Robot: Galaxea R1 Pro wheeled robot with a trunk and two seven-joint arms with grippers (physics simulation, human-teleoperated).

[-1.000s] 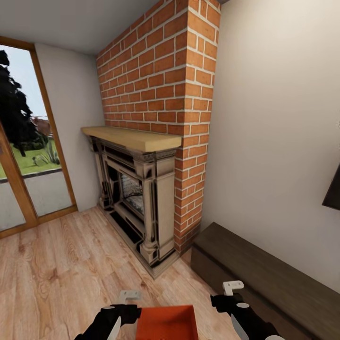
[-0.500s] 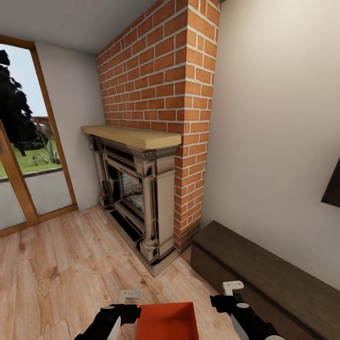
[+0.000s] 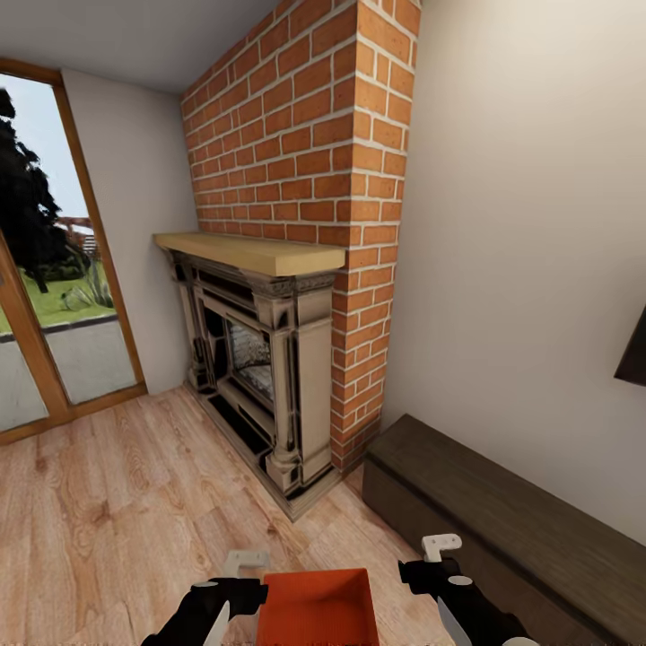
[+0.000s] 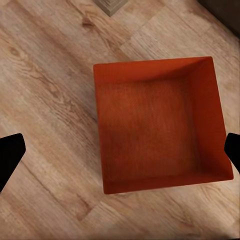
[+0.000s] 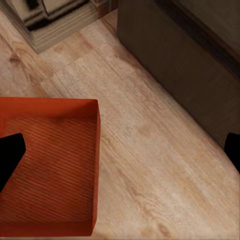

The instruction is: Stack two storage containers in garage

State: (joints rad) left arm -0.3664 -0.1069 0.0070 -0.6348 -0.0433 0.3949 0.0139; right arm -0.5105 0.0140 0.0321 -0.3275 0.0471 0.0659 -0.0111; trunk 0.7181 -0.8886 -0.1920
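I'm seeing one orange-red storage container sitting upright and empty, open top up, on the wood plank floor. It's lying directly beneath my left gripper, beside my right gripper.

No readable text anywhere here: no label, brand, number or sign comes up on the orange-red storage container, its walls plain inside and out. The brick fireplace carries no lettering, the long dark cabinet has a bare top and front, and the wood plank floor shows grain alone.
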